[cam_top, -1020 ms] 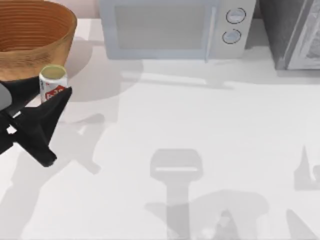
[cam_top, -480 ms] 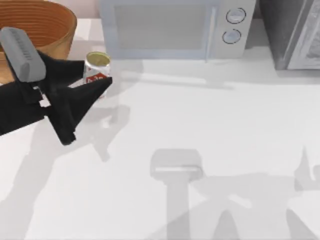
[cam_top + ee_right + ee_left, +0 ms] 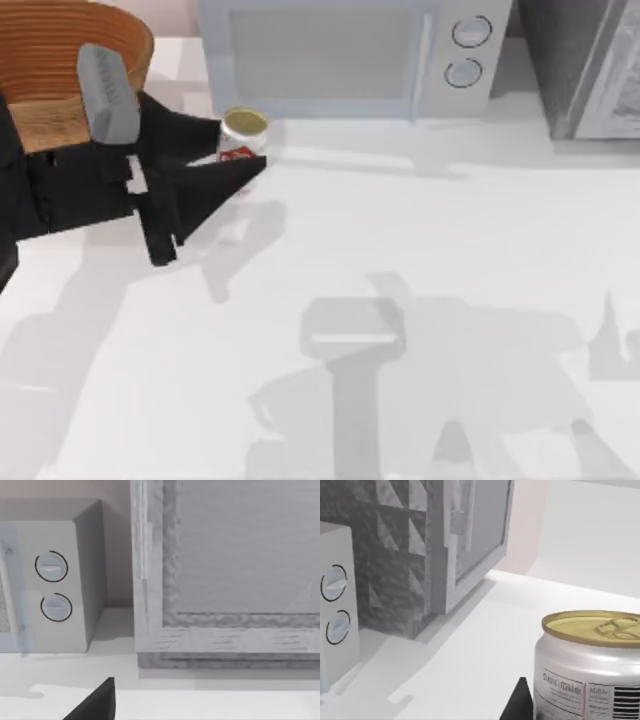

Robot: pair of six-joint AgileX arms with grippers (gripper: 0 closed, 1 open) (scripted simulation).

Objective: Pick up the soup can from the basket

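The left gripper (image 3: 238, 160) is closed on the soup can (image 3: 242, 137), one dark finger on each side of the label, and the can is held upright, clear of the basket (image 3: 60, 80) and above the counter (image 3: 420, 260) near its far left corner, just in front of the microwave (image 3: 345, 55). The can is judged to be already lifted out, so the step in hand is the carry. It would be done well if the grip were kept firm, the can kept level so that it does not slip between the fingers, and the path kept away from the microwave front, which stands close behind it.

In the left wrist view the gold lid with its pull tab and the silver side of the can are seen from close by. A block of small print and a barcode are printed there, but the letters are too small to be read. From above, only a red patch with white marks is seen on the label, and no brand can be made out. Two round knobs are carried on the microwave panel, without readable writing.

The right gripper (image 3: 95, 702) is parked towards the counter's right side; its opening cannot be judged.
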